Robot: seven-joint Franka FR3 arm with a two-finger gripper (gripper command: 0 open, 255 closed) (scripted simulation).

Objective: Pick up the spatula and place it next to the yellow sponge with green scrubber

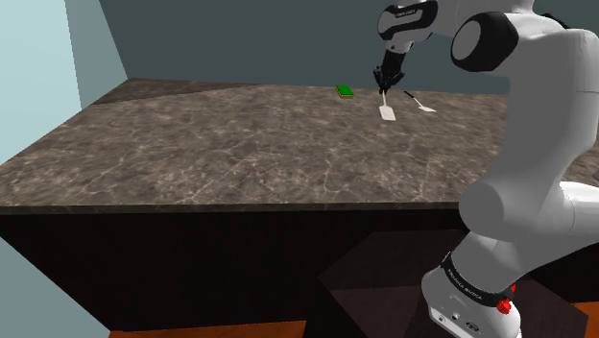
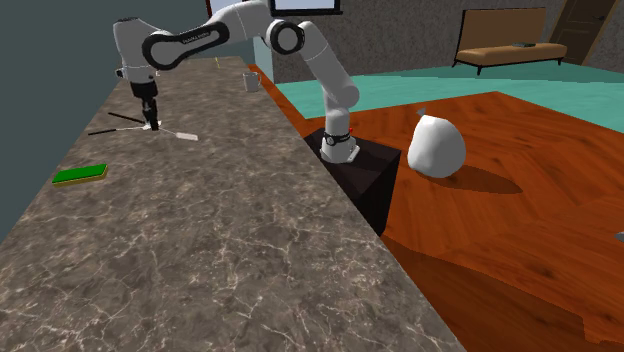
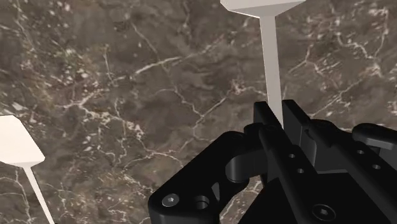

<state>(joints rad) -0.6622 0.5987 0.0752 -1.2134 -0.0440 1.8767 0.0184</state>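
A white spatula (image 1: 387, 111) lies on the dark marble counter (image 1: 211, 144), its thin handle (image 3: 271, 63) running from the flat blade (image 3: 259, 5) back into my gripper (image 3: 277, 118). The black fingers are shut on that handle partway along it. From the side, my gripper (image 2: 152, 124) stands upright and low over the counter, with the spatula blade (image 2: 185, 135) just beside it. The sponge (image 1: 346, 91), green on top with a yellow edge, lies a short way towards the shoulder view's left of my gripper (image 1: 385, 88), and shows as the sponge (image 2: 80, 174) nearer the second exterior camera.
A second white-bladed utensil (image 3: 17, 145) lies on the counter close beside the spatula, also seen as the second utensil (image 1: 420, 102). A teal wall runs along the counter's far edge. A small grey cup (image 2: 251, 81) stands at the counter's end beyond the arm.
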